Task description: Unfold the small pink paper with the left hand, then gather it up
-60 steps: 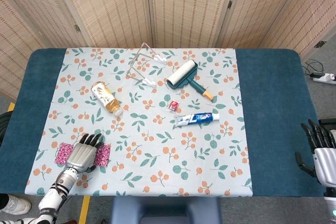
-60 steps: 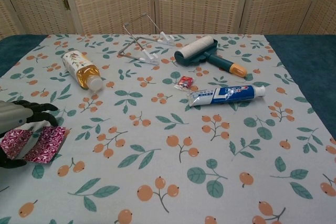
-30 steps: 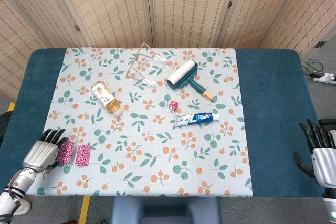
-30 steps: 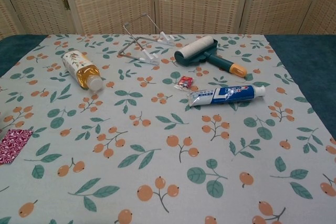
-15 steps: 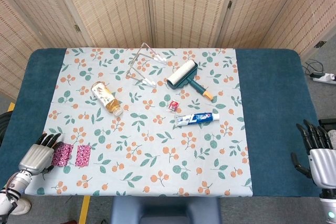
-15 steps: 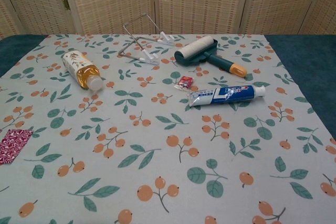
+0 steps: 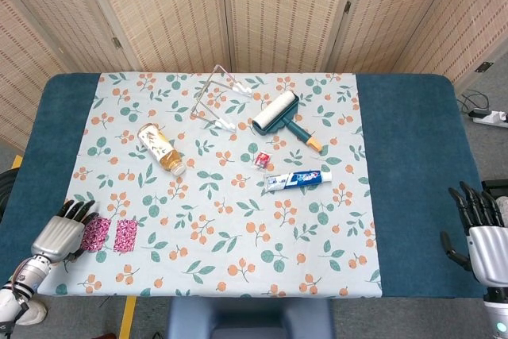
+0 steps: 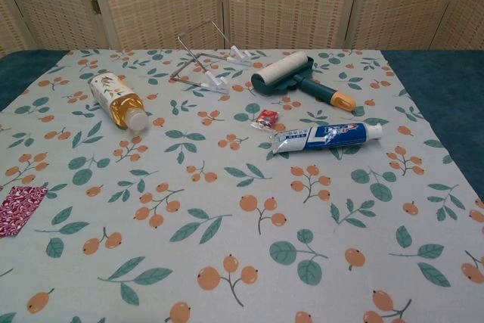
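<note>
The counter is covered in dark blue cloth with a floral-print cloth laid over its middle, and the task's action sits at the near left corner of that print. Across the far half lie a lint roller with a teal handle, a wire rack just beside it toward the far edge, a tea bottle on its side nearer the left edge, a toothpaste tube near the centre, and a small red packet between roller and tube; all are well apart from the work. The left hand rests palm-down at the near left edge, fingers extended and slightly spread, holding nothing, its dark fingertips touching or just beside the left end of the small pink paper. That paper lies flat on the print near the near left corner, in two separate pieces with a strip of the print showing between. The chest view catches only its right part at the picture's left border. The right hand is off the near right corner, fingers apart and empty, and should keep clear. Judging by this, the step in hand is gathering: the left hand would do well to slide over the paper, press lightly so the thin pieces do not skate on the cloth, then draw the fingers inward to bunch them into the palm without catching the cloth beneath.
</note>
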{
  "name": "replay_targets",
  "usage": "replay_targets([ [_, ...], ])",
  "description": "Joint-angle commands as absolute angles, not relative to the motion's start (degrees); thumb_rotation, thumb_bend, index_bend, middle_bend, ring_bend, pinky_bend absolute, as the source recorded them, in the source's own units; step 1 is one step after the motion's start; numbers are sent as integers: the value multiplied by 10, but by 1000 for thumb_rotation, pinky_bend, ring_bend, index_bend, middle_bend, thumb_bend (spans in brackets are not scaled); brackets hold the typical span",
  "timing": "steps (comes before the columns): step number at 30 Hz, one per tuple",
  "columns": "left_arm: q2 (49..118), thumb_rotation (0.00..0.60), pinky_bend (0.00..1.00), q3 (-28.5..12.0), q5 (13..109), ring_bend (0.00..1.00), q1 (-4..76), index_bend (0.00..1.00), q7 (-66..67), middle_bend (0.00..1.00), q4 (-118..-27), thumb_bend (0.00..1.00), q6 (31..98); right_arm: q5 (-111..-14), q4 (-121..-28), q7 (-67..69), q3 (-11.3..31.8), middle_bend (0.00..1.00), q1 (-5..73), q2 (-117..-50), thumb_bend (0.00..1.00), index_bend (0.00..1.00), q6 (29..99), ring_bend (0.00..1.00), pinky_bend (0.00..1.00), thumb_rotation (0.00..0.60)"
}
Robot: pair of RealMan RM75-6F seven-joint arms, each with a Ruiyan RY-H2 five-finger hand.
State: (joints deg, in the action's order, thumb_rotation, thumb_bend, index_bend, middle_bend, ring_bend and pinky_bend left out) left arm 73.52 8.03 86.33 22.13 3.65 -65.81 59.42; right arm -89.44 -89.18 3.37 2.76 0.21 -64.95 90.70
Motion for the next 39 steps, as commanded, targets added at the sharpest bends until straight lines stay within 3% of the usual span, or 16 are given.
replay_targets([
  [1, 734, 598, 0, 77, 862, 0, 222, 171, 40, 0, -661, 297, 592, -895, -891, 35, 27, 0, 1, -650, 457, 0, 908, 0, 0, 600],
  [14, 707, 597, 0, 69, 877, 0, 230, 161, 72, 0, -783, 297, 599, -895, -882, 45, 27, 0, 0, -651, 457, 0, 908, 0, 0, 600],
  [25, 718, 568, 0, 44, 812, 0, 251, 160, 150, 0, -853, 297, 546, -885, -862, 69, 29, 1, 0, -652, 457, 0, 902, 0, 0, 600],
  [39, 730, 562, 0, 32, 717, 0, 256, 140, 217, 0, -875, 300, 515, -880, -848, 82, 32, 1, 4, -653, 457, 0, 895, 0, 0, 600],
])
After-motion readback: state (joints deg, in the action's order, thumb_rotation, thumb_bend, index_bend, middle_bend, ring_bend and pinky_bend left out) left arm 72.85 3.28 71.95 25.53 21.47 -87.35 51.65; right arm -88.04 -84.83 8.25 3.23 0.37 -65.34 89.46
